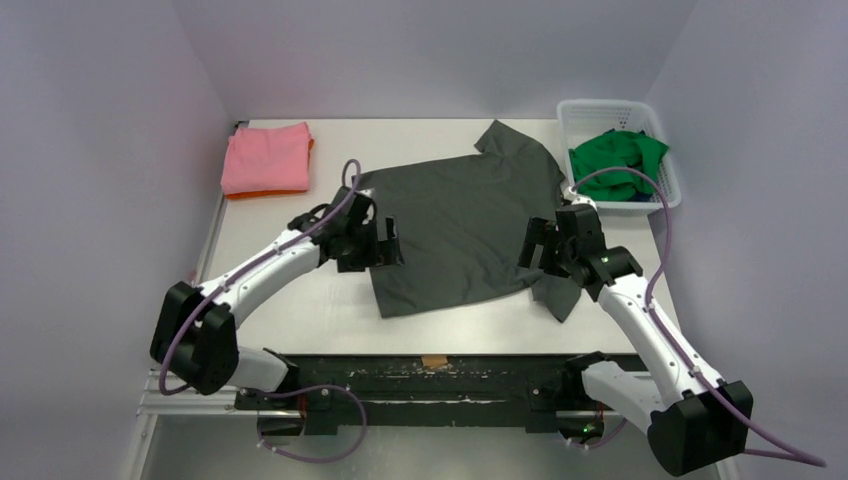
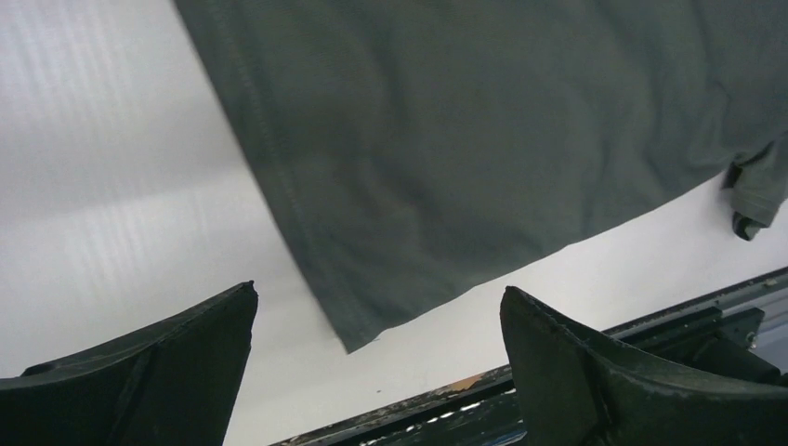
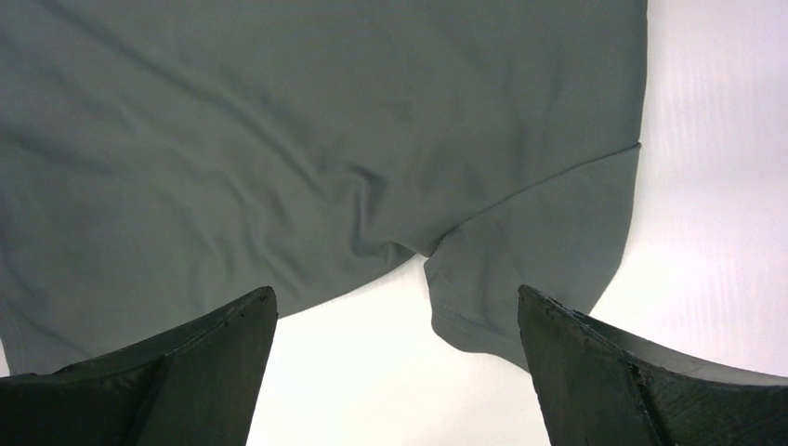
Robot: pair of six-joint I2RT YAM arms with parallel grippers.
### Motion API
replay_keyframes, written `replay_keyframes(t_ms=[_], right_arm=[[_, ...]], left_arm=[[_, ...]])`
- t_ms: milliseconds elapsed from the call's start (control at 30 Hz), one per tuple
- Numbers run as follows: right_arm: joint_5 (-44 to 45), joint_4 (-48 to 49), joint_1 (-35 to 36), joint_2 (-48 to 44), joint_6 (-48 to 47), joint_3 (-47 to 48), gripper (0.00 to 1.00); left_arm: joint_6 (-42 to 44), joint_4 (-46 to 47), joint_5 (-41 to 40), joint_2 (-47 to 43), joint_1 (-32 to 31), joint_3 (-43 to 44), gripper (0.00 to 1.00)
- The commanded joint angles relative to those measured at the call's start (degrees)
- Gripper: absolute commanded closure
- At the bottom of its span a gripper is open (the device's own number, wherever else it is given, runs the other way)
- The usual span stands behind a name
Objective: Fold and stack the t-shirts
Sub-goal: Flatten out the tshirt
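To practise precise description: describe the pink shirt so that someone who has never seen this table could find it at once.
On the white table, go to the far left corner. The pink t-shirt tops a small stack there, an orange t-shirt edging out beneath. Unlike the dark grey t-shirt spread mid-table and the green t-shirt bunched in the basket, it is neatly folded.

- dark grey t-shirt: plain, no print; between the black-fingered left gripper and the black-fingered right gripper.
- pink t-shirt: plain; beyond the left gripper, over the orange t-shirt.
- green t-shirt: bright, plain; beyond the right gripper, in the white lattice basket.
- table: white.
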Motion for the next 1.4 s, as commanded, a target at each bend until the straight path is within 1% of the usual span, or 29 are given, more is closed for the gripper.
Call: replay_keyframes(t_ms=[0, 100, 200, 333, 467, 567, 667, 833, 1000, 1100, 1167, 1233, 1300, 1367], right_arm=[[-0.7, 7.1, -0.3, -1.4, 2.9, -3.8, 0.01], [-2.2, 12.5, -0.3, -0.2, 3.4, -6.7, 0.01], [-4.1, 16.4, -0.3, 3.1, 4.3, -8.3, 0.01], [-7.1, 19.3, -0.2, 8.2, 5.2, -10.6, 0.01], [-8.9, 21.1, 1.9, 11.2, 7.0, -14.1, 0.01], [-7.5, 19.1, 6.7, 12.2, 8.8, -15.9, 0.01], [-8.0, 16.2, 14.2, 12.2, 12.2, -17.4, 0.01], [-10.6, 14.6, 25.4, 9.6, 20.4, -19.7, 0.01], [-13.4, 12.1, 35.3, 11.7, 22.5, -17.3, 0.01], [-13.9, 7.9, 40.9, 13.2, 21.1, -13.6, 0.01], [-13.2, 4.8, 42.6, 12.9, 19.9, -11.5, 0.01], [-9.9, 0.8, 42.7, 11.5, 19.2, -9.2, 0.01], [-6.3, -3.2, 42.7, 9.6, 18.5, -6.2, 0.01], [-3.8, -4.4, 42.7, 7.2, 18.9, -3.8, 0.01]], left_arm=[[-3.3, 9.5, 5.4, 10.2, -3.8, 6.6, 0.0], [-4.4, 12.1, 9.1, 18.7, -5.0, 10.7, 0.0], [-5.1, 13.5, 11.0, 23.9, -5.5, 12.6, 0.0], [-5.3, 14.3, 9.8, 25.9, -5.4, 10.3, 0.0], [-5.0, 14.0, 6.0, 24.9, -5.0, 4.3, 0.0], [-5.3, 14.3, 4.6, 22.6, -3.0, -1.2, 0.0], [-5.0, 14.5, 4.0, 18.8, 0.1, -5.3, 0.0], [-3.3, 9.9, -1.3, 13.0, 4.3, -8.3, 0.0], [-3.1, 4.8, -6.1, 7.3, 5.5, -11.8, 0.0], [-4.9, 4.1, -5.2, 2.1, 5.5, -16.1, 0.0], [-6.0, 3.1, -5.0, -1.7, 5.5, -18.6, 0.0], [-6.9, 0.4, -5.0, -5.5, 5.5, -20.2, 0.0], [-8.2, -3.6, -7.5, -10.5, 5.4, -21.1, 0.0], [-8.8, -6.2, -8.9, -14.5, 5.4, -21.9, 0.0]])
